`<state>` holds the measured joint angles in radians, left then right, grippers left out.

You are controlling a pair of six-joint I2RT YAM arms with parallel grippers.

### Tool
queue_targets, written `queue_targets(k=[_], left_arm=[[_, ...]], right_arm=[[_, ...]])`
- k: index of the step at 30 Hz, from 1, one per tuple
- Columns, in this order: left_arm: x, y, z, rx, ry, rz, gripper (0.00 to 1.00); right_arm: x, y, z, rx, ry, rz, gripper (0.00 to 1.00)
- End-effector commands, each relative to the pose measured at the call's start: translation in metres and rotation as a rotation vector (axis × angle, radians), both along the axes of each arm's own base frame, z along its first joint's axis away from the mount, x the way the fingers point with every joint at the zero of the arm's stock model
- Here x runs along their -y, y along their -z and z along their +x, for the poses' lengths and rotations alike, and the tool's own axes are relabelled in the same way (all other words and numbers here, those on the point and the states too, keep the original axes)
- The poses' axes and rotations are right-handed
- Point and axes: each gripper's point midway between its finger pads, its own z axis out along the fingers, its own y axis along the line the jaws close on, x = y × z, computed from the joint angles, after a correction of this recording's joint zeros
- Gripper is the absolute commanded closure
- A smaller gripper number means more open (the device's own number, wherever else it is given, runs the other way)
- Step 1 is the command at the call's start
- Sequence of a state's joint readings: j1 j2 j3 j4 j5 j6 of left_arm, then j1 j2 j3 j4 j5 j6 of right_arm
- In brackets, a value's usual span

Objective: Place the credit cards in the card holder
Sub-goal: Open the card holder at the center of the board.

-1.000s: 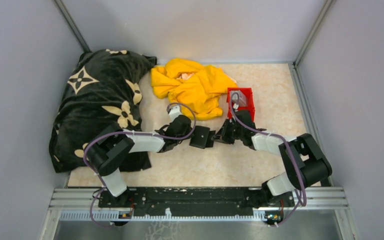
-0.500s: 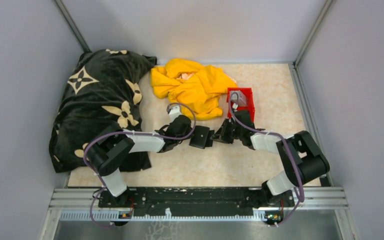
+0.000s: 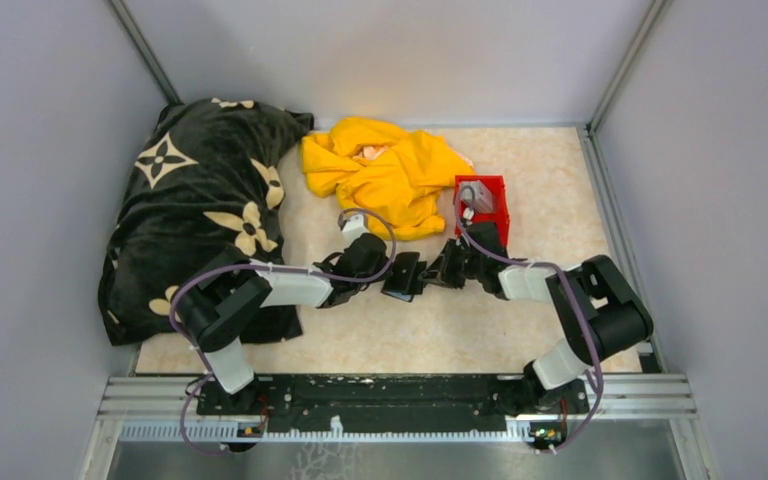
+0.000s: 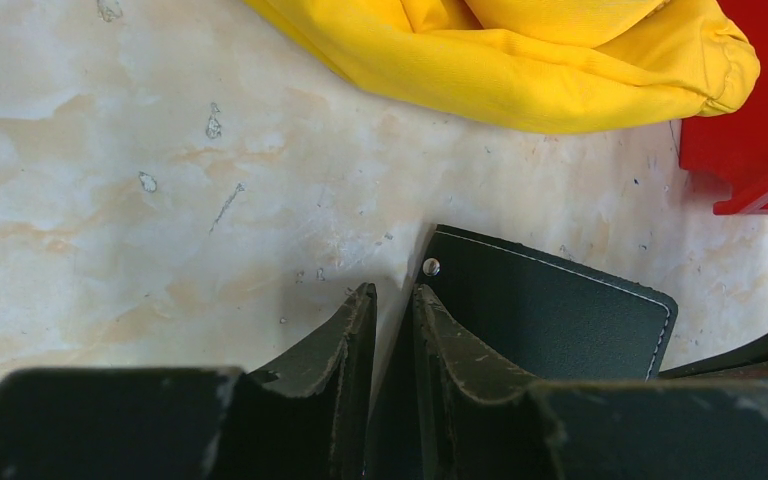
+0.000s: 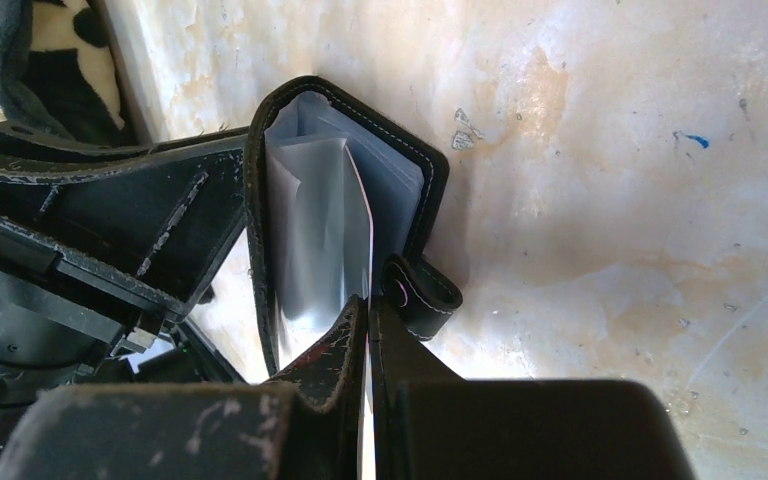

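Note:
The black card holder [image 3: 403, 276] hangs open between my two grippers at the table's middle. My left gripper [image 4: 392, 292] is part open around the edge of its cover [image 4: 550, 310], beside a silver snap stud. In the right wrist view the card holder [image 5: 428, 185] gapes toward me, showing greyish sleeves and its snap tab [image 5: 425, 298]. My right gripper [image 5: 370, 300] is shut on a thin credit card [image 5: 358, 215], seen edge-on, its far end inside the holder. More grey credit cards [image 3: 473, 198] lie in the red bin [image 3: 497, 190].
A crumpled yellow cloth [image 3: 385, 170] lies just behind the grippers, touching the red bin [image 4: 760, 100]. A black flowered blanket [image 3: 190, 200] fills the left side, under the left arm. Grey walls close in the table on three sides.
Both grippers and the card holder have shifted slightly. The holder now looks narrower from above. The right arm's elbow has swung a little leftward.

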<state>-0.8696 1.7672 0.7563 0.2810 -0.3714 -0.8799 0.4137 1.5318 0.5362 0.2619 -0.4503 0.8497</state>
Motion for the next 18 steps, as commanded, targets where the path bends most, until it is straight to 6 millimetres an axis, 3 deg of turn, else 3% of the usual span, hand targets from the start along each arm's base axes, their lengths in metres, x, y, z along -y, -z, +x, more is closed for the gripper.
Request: queue_targets(k=[1,7,18], left_arm=[[-0.078,0.107,-0.121,-0.475,0.138,0.359,0.71],[-0.076,0.108,-0.126,-0.49,0.152,0.36,0.7],[-0.061,0.11,-0.136,-0.534,0.23,0.347,0.74]], right_arm=[[0.004,0.009,0.004,0.007,0.017,-0.019,1.0],[-0.002,0.009,0.006,0.006,0.006,-0.007,1.0],[-0.024,-0.011,0.019,0.049,-0.029,0.02,1.0]])
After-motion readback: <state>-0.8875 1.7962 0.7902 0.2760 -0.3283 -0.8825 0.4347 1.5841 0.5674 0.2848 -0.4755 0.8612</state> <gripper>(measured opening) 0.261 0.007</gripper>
